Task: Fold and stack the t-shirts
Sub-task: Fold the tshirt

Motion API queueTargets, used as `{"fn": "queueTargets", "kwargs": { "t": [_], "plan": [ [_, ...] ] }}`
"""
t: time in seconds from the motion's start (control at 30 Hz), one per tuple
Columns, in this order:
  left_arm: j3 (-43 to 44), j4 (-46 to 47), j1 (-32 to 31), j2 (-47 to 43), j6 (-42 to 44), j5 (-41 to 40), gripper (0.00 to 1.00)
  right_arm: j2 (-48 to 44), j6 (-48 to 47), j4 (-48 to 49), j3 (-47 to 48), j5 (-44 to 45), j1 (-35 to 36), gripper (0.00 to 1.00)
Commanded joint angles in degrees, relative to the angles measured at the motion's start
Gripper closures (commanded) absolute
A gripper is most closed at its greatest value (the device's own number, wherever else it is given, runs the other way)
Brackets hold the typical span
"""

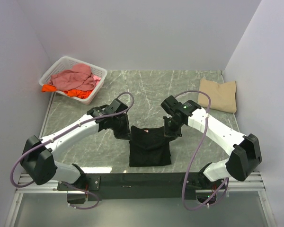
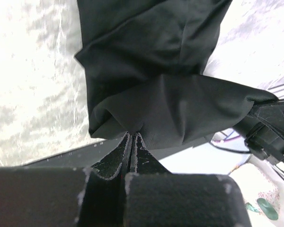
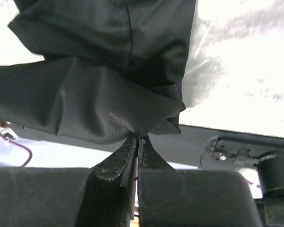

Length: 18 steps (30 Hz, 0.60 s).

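A black t-shirt (image 1: 150, 146) lies partly folded on the marble table near the front edge. My left gripper (image 1: 124, 133) is shut on its near left corner, and my right gripper (image 1: 172, 131) is shut on its near right corner. Both hold that near edge lifted above the rest of the shirt. In the left wrist view the black cloth (image 2: 161, 85) bunches at my shut fingertips (image 2: 132, 136). In the right wrist view the cloth (image 3: 94, 85) is pinched at the fingertips (image 3: 138, 138). A folded tan t-shirt (image 1: 218, 94) lies at the far right. Pink (image 1: 75, 78) and orange (image 1: 78, 92) shirts fill the basket.
A white lattice basket (image 1: 61, 63) stands at the far left corner. White walls close the table on three sides. A black bar (image 1: 142, 178) with the arm bases runs along the near edge.
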Motion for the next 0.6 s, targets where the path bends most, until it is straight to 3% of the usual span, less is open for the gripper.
{"fn": "queueTargets", "kwargs": {
  "t": [0.0,0.57],
  "plan": [
    [2.9,3.3,0.7,1.6,2.4,0.0,1.0,0.9,-2.6,2.5,2.3,2.0,-1.6,1.0],
    [6.5,7.6,5.2,13.5,6.8,-3.5,0.99,14.0,-7.5,12.8,2.3,2.8,-7.3,1.0]
  ]
}}
